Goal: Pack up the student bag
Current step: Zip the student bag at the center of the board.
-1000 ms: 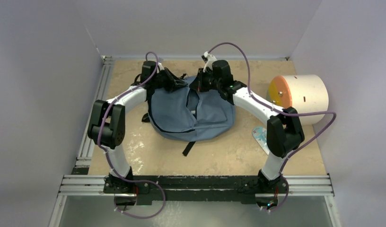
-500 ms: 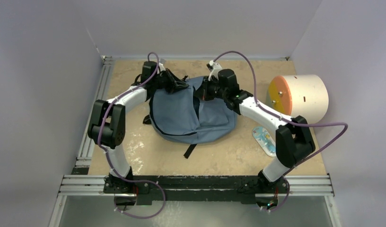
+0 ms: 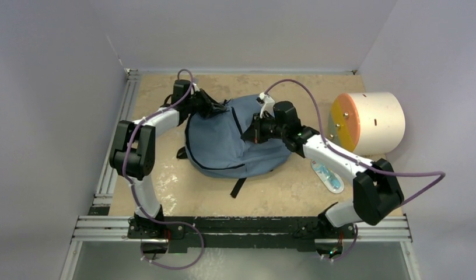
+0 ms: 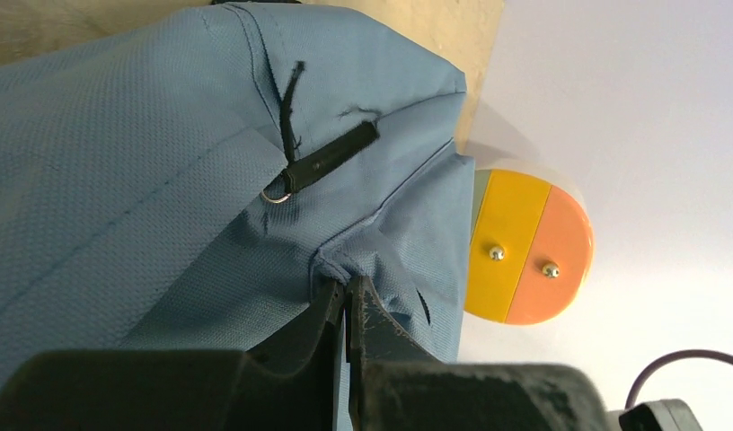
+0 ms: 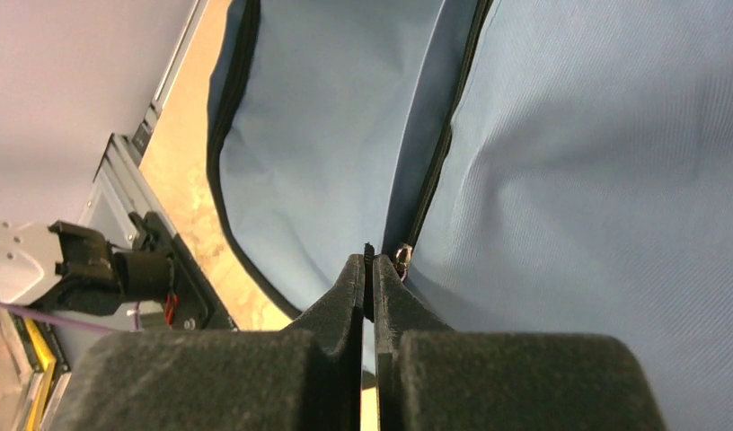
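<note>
The student bag (image 3: 235,146) lies in the middle of the desk (image 3: 183,186), between your two arms. Your left jaws are clamped on a fold of its blue fabric at the far edge. Your right jaws are pressed together on the zipper (image 5: 432,193), beside the gaping flap. A white cylinder (image 3: 373,119) with an orange face sits at right, apart from the bag.
</note>
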